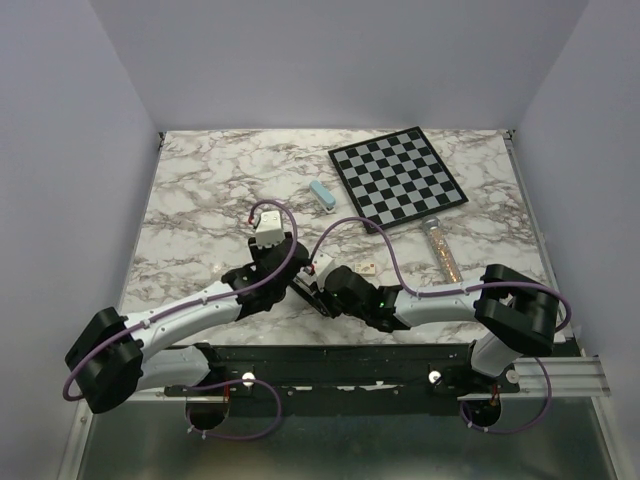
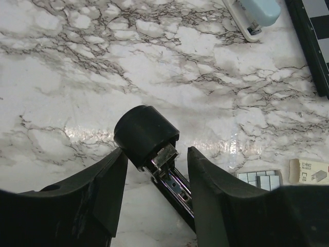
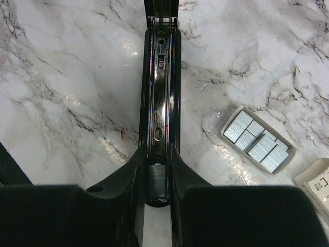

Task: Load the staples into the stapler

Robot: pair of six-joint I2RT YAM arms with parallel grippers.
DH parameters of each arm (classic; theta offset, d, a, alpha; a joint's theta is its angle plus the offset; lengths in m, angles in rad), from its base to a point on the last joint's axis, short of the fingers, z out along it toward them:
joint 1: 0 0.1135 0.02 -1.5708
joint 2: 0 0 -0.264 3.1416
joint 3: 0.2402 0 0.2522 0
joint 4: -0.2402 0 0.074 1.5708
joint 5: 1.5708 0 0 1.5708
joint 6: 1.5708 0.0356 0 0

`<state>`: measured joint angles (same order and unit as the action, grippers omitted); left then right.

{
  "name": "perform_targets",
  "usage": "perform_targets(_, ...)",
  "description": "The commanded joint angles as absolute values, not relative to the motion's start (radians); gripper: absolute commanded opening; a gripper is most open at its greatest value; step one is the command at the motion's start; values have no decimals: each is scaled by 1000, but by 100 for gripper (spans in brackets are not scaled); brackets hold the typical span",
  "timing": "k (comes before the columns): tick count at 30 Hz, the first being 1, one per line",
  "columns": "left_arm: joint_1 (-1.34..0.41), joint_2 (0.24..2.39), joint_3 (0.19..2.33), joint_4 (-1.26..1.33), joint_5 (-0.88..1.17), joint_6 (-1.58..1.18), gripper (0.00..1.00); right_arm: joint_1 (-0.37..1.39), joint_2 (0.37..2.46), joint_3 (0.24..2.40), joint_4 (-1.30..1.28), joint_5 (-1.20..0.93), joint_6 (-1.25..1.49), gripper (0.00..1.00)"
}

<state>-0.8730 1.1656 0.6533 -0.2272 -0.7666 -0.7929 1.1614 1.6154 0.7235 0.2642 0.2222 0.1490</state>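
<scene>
While my right hand [image 3: 157, 152] sits closed on the stapler [image 3: 159, 92], fingers pressed to both flanks of its lower body, my left hand [image 2: 157, 154] stands about half open around the raised top arm [image 2: 145, 133] and grips nothing. Whether its left finger brushes the arm I cannot tell.

Position: the stapler lies on the desk [image 3: 61, 77] and runs straight ahead from between my right fingers, magazine channel facing up. The staples [image 3: 157, 182], a short silver-grey strip, appear to lie in that channel right between my right fingers, at the near end. I cannot confirm that they lie flat.

Handling, judged:
- Stapler: rigid and moderately light. Glossy black shell and bright metal rail, both likely slick. Best held low on the flat sides, as now.
- Top arm: hinged, so it will swing rather than resist. The rounded matte end is the place to push.
- Staples: very light and brittle along the glued seams. Nudge lengthwise; do not pinch across.

Materials: polished marbled desk with glare. To the right of my right hand is a shallow tray [image 3: 222, 131] of spare strips [image 3: 257, 141], ribbed and metallic. Just beyond it is a cream box [image 3: 316, 182].
</scene>
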Motion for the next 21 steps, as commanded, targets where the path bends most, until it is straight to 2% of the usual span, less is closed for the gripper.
perform_targets(1,-879,1109,615,-92,-776,-592,60,1164,1603,709,324,207,146,8)
perform_targets(9,-879,1003,491,141,-736,-330,62,1163,1598,701,337,184,146,8)
perform_targets(21,-871,993,388,325,-625,-166,59,1161,1577,672,379,138,117,8)
